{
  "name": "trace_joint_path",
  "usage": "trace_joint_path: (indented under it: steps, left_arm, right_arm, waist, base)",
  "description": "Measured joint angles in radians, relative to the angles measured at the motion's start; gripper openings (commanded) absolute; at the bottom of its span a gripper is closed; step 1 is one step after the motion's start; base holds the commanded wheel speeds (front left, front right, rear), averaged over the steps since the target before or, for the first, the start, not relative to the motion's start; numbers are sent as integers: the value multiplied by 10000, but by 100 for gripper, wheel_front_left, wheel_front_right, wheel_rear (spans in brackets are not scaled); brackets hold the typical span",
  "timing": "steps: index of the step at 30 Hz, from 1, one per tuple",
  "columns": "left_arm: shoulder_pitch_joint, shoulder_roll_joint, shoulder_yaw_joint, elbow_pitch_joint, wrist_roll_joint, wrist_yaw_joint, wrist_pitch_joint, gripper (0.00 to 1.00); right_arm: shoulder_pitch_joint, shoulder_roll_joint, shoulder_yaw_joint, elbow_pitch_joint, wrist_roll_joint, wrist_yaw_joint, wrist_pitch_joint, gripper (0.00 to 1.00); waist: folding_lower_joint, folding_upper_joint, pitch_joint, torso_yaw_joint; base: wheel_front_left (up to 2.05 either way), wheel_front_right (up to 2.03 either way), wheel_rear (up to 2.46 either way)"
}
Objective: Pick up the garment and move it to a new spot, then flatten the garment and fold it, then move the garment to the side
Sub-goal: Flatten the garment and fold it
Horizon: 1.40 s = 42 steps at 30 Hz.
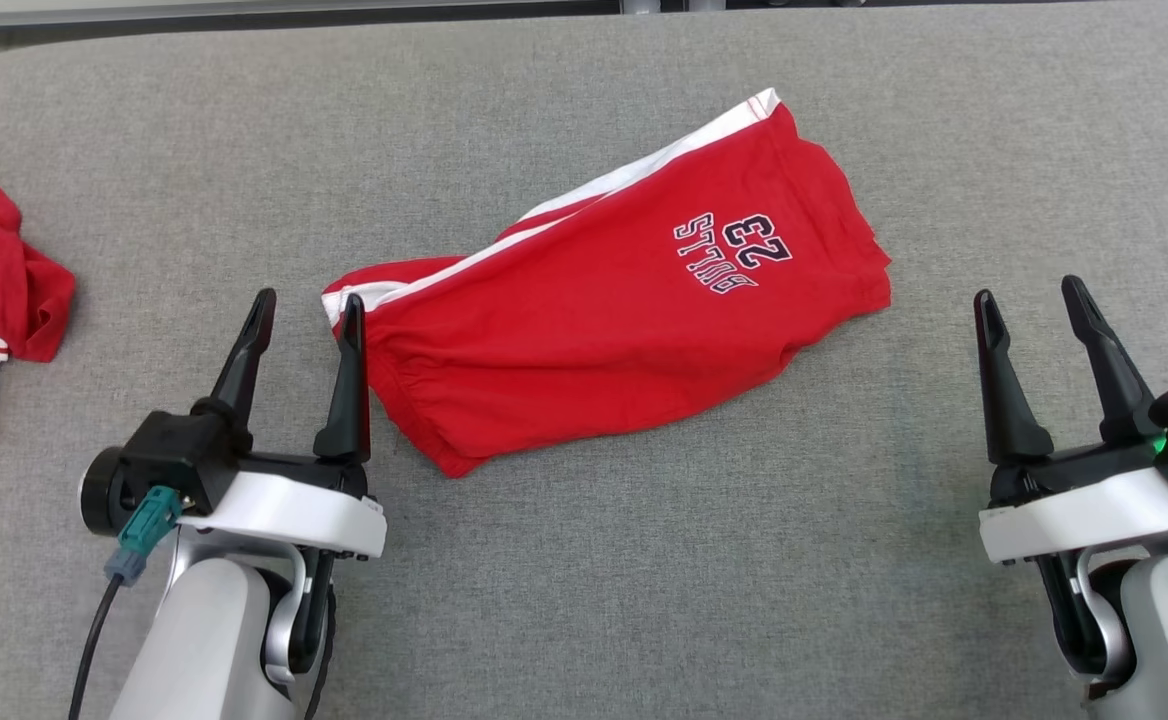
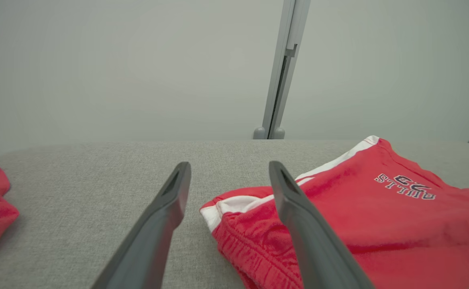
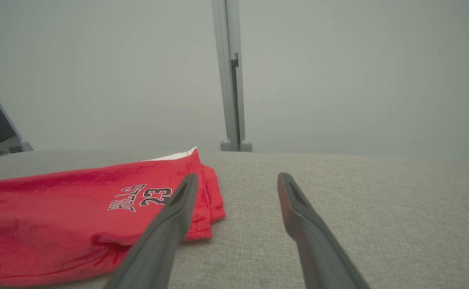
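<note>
Red shorts [image 1: 624, 320] are laid on the grey table [image 1: 644, 580] between two open, empty grippers.
The waistband end is seen just beside the left gripper [image 1: 309, 298]; the right gripper [image 1: 1029, 290] is set well apart from the hem. A grey post [image 2: 282, 68] beyond the table is revealed in the wrist views.

Left hand [image 1: 307, 308] at lower left, fingers spread and pointing up, right hand [image 1: 1032, 292] at lower right, likewise spread, pale forearms below
</note>
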Motion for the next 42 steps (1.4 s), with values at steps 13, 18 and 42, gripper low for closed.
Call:
trace_joint_path:
  steps: [13,18,42]
  left_arm:
    - [231,-130,65,159,115,-123,0,100]
    - [231,-194,73,228,115,-205,0,100]
    - [-712,-583,-167,136,173,-479,0,100]
  right_arm:
    - [601,288,-247,-690,-224,0,525,100]
    - [620,307,-257,-759,-293,0,616,100]
    - [-2714,-282,1080,3499,637,0,1576,100]
  waist:
    - [0,0,-234,-66]
    - [1,0,-242,-52]
    - [1,0,856,1040]
  base:
    - [0,0,0]
    - [0,0,0]
    - [0,0,0]
